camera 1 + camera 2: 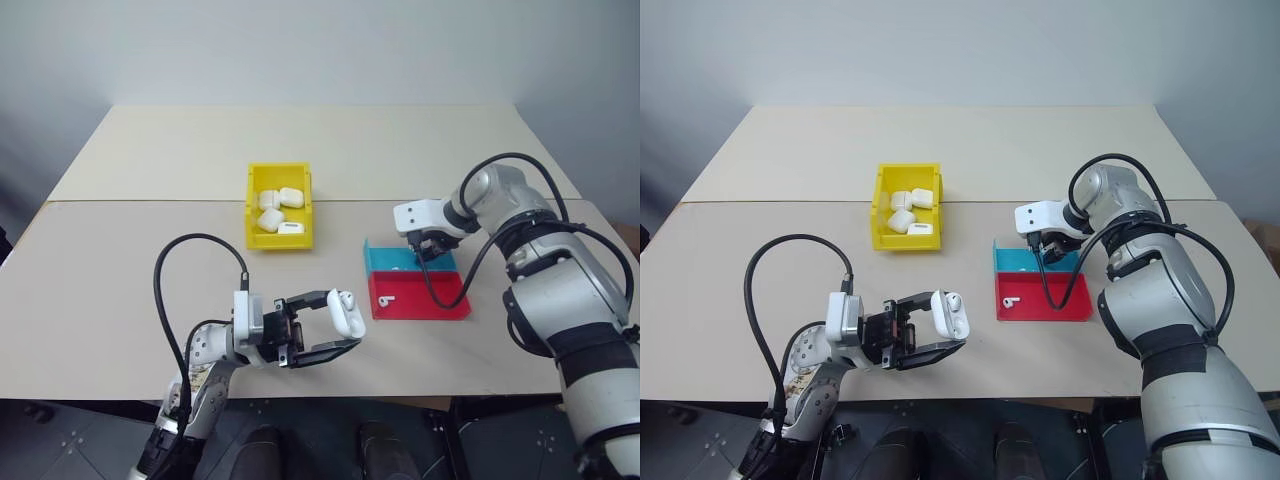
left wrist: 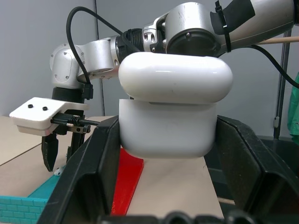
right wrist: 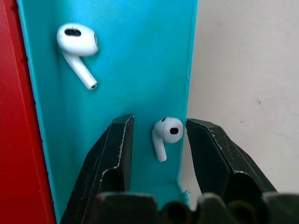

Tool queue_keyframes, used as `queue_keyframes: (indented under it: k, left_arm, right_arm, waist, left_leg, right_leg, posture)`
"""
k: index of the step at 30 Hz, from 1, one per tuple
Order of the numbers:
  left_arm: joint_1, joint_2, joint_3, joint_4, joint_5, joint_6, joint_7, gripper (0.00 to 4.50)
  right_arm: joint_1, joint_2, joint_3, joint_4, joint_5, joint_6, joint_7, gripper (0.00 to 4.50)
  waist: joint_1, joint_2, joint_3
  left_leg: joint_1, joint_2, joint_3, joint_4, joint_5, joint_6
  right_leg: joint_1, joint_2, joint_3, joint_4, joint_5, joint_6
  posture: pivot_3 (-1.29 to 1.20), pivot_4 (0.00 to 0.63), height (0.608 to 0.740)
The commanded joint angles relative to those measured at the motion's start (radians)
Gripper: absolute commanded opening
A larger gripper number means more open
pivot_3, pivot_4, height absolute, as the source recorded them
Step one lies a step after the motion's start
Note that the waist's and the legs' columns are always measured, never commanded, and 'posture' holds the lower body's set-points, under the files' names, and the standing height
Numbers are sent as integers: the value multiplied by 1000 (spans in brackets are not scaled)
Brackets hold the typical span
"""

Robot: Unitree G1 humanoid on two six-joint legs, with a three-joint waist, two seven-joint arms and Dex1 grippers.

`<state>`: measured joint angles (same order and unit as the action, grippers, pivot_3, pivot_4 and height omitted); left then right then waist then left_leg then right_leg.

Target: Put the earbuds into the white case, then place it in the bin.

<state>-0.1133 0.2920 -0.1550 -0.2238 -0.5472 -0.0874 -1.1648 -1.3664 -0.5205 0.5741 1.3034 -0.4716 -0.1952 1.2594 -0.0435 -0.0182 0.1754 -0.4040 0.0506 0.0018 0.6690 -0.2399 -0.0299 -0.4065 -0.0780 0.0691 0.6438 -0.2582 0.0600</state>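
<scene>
Left claw [image 1: 338,328] at lower centre grips the open white case [image 1: 345,312], while the right claw [image 3: 156,140], jaws apart, straddles an earbud [image 3: 167,132] in the teal tray [image 3: 126,70], so pinching it looks next.

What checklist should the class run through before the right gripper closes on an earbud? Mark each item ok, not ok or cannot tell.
1. Right gripper open around an earbud in the blue tray: ok.
2. Fingers clear of the tray's wall: cannot tell.
3. Second earbud out of the way: ok.
4. Left gripper holding the white case: ok.
5. Case lid open: ok.
6. Yellow bin has room: ok.
</scene>
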Motion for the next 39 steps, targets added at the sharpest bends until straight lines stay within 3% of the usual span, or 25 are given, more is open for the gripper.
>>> queue_keyframes:
  k: [1,18,21,24,39]
  left_arm:
    - [1,5,1,-47,-6,-17,6,2774]
    - [-7,3,-8,-30,8,-35,5,2774]
    - [-7,5,-7,-31,9,-35,7,2774]
    - [-8,6,-8,-30,9,-36,7,2774]
    - [-16,2,-7,-25,6,-35,9,2774]
  right_arm:
    - [-35,-4,-30,5,-5,-2,2,2190]
    - [-32,3,-61,8,-26,8,7,2190]
    - [-32,4,-64,8,-25,7,9,1602]
    - [-30,4,-63,8,-27,2,4,684]
    - [-23,-4,-64,5,-34,-9,-9,684]
  waist:
    - [0,0,0]
    - [-1,0,0]
    - [-1,0,0]
    - [-1,0,0]
    - [-1,0,0]
  left_leg:
    - [0,0,0,0,0,0]
    - [0,0,0,0,0,0]
    - [0,0,0,0,0,0]
    - [0,0,0,0,0,0]
    - [0,0,0,0,0,0]
  right_leg:
    - [0,0,0,0,0,0]
    - [0,0,0,0,0,0]
    - [0,0,0,0,0,0]
    - [0,0,0,0,0,0]
    - [0,0,0,0,0,0]
  posture:
    - [0,150,740]
    - [0,150,740]
    - [0,150,740]
    - [0,150,740]
    - [0,150,740]
